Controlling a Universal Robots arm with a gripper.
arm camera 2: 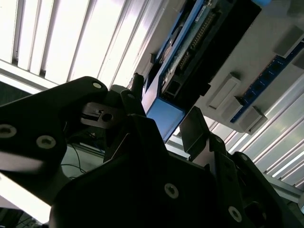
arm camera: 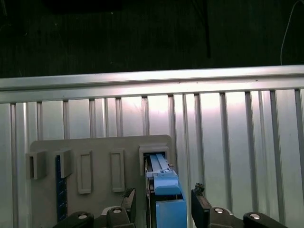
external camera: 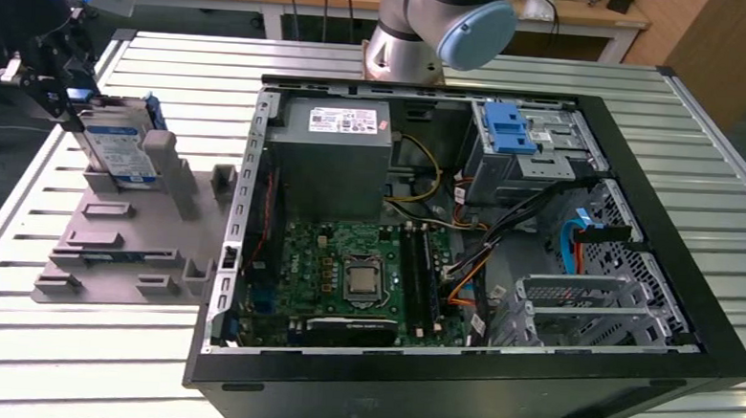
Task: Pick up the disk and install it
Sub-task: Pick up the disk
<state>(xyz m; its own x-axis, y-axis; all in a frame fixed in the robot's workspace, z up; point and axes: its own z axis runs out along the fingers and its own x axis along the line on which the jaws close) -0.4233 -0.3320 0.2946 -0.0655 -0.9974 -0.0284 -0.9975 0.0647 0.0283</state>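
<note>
**Disk upright in its holder, gripper astride it**

The disk [external camera: 119, 148] stood on edge in the grey holder [external camera: 115, 243] on the slatted table [external camera: 34, 344], at the exterior view's left, beside the open computer case [external camera: 674, 311]. The gripper [arm camera: 164, 202] straddled its top end, fingers [arm camera: 199, 205] spread apart, not yet clamped. The disk seemed rigid, weighty and shock-sensitive. Its flat metal sides looked a safer hold than the blue plastic frame.

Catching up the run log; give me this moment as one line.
tool: open, astride disk | disk: upright in grey holder | computer case: open, disk not installed
</note>
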